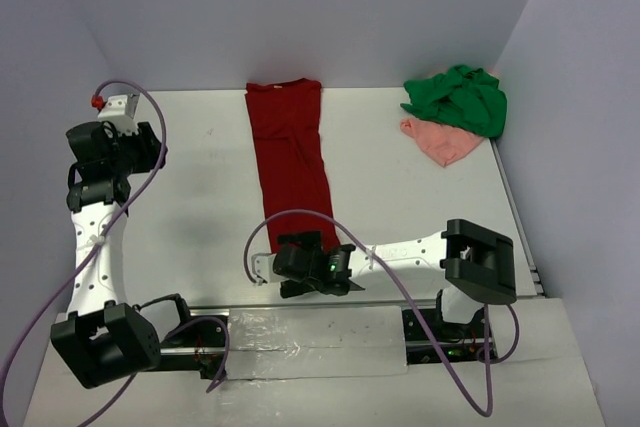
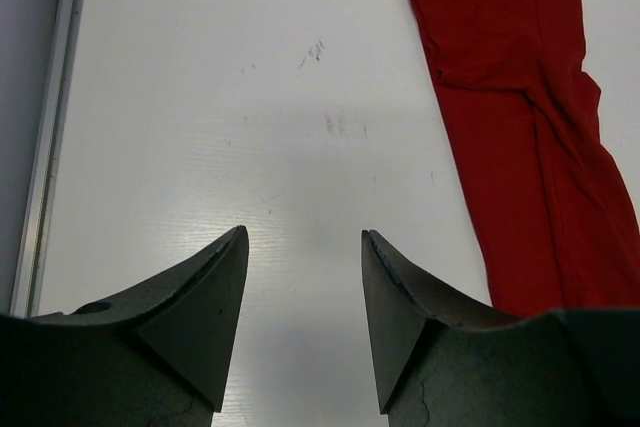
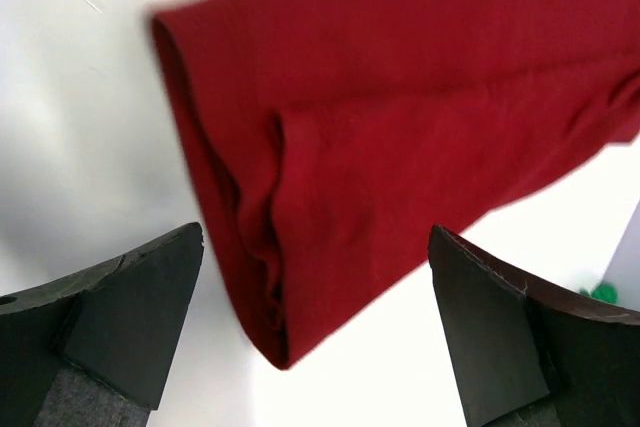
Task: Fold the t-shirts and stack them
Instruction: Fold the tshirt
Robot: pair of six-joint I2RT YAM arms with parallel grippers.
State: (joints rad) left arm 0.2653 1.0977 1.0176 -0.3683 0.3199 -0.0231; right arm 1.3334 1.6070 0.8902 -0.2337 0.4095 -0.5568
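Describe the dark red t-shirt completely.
The dark red t-shirt is plain soft cloth, folded lengthwise into a long, narrow, slightly creased strip. It lies flat on the white table, running from the far edge toward the arms. The open right end effector hovers over its near end, not gripping it.

left white-and-black jointed arm (image 1: 95, 247): stretched forward along the left side | left black two-finger gripper (image 2: 303, 237): jaws partly parted, empty | right white-and-black jointed arm (image 1: 410, 250): reaching leftward, low | right black two-finger gripper (image 3: 315, 232): jaws spread wide, gripping nothing
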